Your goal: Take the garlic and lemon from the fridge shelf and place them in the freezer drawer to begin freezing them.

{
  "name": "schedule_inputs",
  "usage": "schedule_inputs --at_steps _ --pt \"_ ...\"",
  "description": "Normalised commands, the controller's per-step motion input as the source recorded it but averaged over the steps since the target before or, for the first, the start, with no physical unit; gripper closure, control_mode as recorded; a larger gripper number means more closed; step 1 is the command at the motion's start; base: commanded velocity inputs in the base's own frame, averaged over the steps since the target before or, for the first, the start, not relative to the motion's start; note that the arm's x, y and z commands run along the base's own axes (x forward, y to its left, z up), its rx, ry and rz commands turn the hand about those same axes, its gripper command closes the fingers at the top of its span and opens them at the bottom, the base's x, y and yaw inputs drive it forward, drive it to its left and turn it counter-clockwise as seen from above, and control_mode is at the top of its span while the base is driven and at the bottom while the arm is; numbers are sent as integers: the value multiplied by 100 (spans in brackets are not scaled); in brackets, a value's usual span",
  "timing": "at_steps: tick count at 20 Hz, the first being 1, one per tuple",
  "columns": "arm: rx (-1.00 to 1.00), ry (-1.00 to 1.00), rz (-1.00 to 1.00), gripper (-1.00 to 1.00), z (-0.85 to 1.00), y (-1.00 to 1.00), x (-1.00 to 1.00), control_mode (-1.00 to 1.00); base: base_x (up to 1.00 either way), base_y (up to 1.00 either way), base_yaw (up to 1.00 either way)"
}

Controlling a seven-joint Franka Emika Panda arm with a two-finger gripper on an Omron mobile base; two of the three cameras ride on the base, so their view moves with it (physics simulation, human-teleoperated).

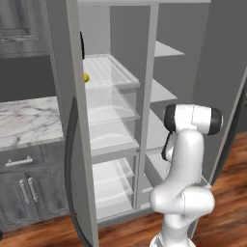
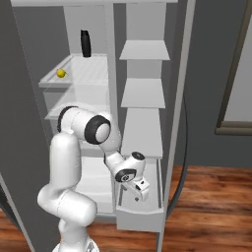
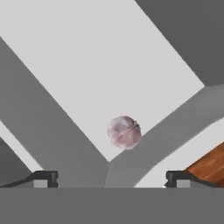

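One garlic (image 3: 124, 132), one lemon (image 2: 61, 73)

Was a home kitchen: open fridge (image 1: 120, 120) with ribbed shelves, marble countertop (image 1: 26, 120) left of fridge over grey cabinets (image 1: 24, 188), wood floor (image 2: 211, 206) below fridge.

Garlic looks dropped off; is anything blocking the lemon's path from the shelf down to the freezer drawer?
Nothing visible does. The lemon sits near the open front edge of the fridge shelf, the freezer drawer is pulled out, and the open end effector hangs over it.
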Motion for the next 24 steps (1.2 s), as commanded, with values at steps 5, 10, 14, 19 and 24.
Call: schedule_inputs --at_steps 5,10,14,19,24 --pt "-11 -20 0 -100 100 7 -10 -100 0 0 0" --pt "-7 -15 0 -100 100 14 -16 -100 0 0 0" --pt "-2 -3 0 -100 100 13 -10 -100 0 0 0" --pt "2 8 1 -100 100 0 -10 -100 0 0 0" --pt "1 12 7 -100 95 33 -16 -100 0 0 0"
